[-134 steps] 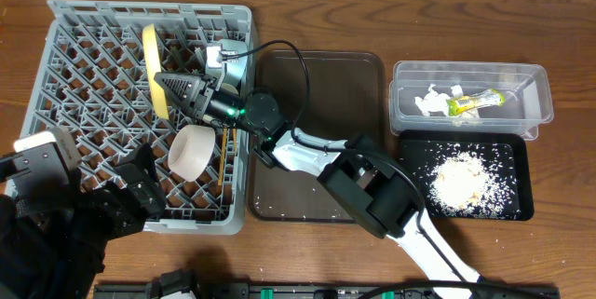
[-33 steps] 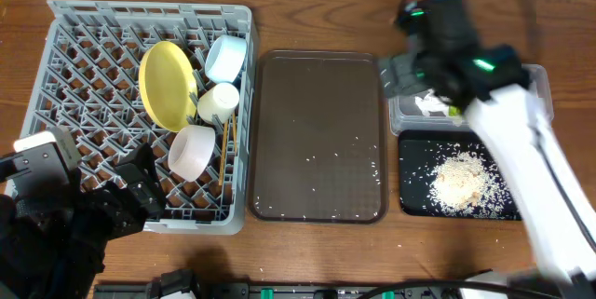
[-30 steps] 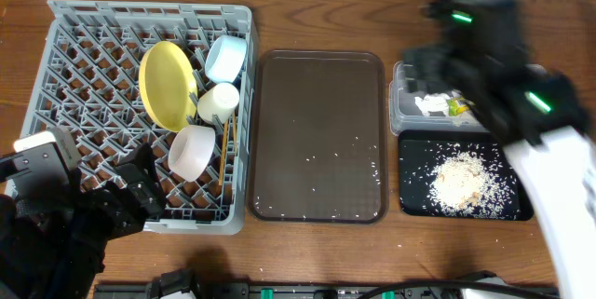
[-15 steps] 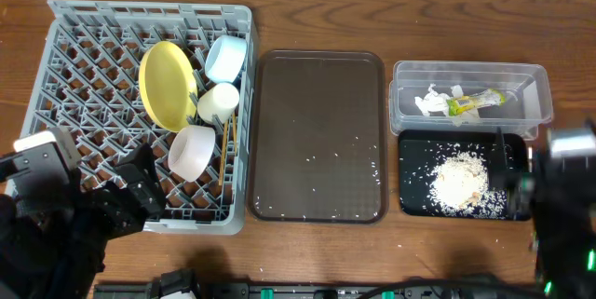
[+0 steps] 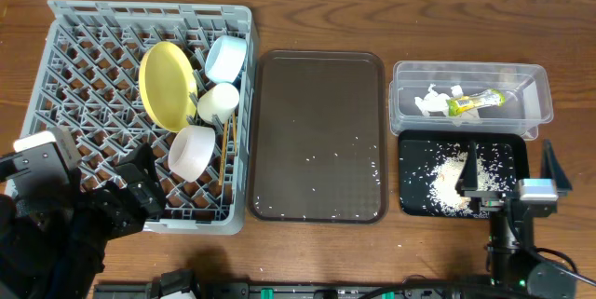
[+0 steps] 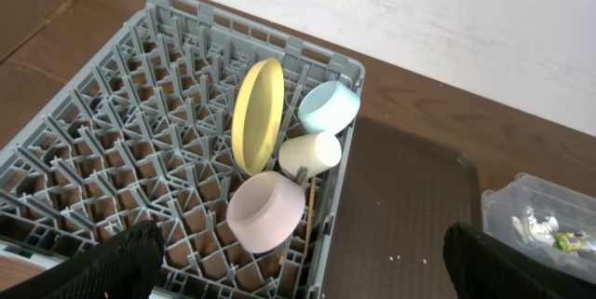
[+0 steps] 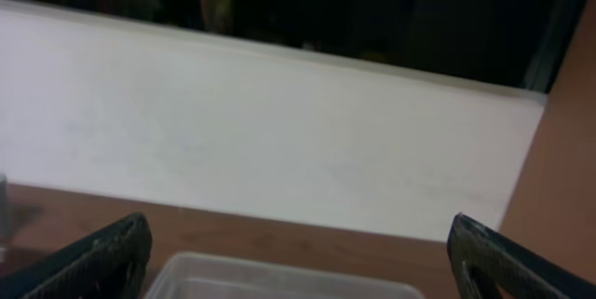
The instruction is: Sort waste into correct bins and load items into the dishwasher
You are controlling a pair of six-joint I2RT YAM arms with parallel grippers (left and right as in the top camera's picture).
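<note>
The grey dishwasher rack [image 5: 93,75] holds the yellow plate [image 5: 168,85] on edge, the light blue bowl [image 5: 226,57], the white cup [image 5: 219,101], the white bowl [image 5: 193,150] and the chopsticks [image 5: 224,141]. The left wrist view shows the same plate [image 6: 257,117], white bowl [image 6: 265,210] and cup [image 6: 311,153]. In the clear tub [image 5: 535,89] lie the yellow-green wrapper [image 5: 473,103] and paper bits [image 5: 430,103]. Rice scraps [image 5: 450,178] are piled in the black tray [image 5: 414,150]. My left gripper [image 5: 130,195] hovers open at the rack's front edge. My right gripper [image 5: 507,164] stands open over the black tray's front right, empty.
The brown serving tray [image 5: 319,103] lies between the rack and the bins, with several loose rice grains [image 5: 368,169] scattered on it. In the right wrist view the clear tub's rim [image 7: 279,280] shows low between the fingers, with a white wall behind.
The right arm left the rack, swung across to the right over the bins, and is now above the black tray's front right. The left arm stayed still.
</note>
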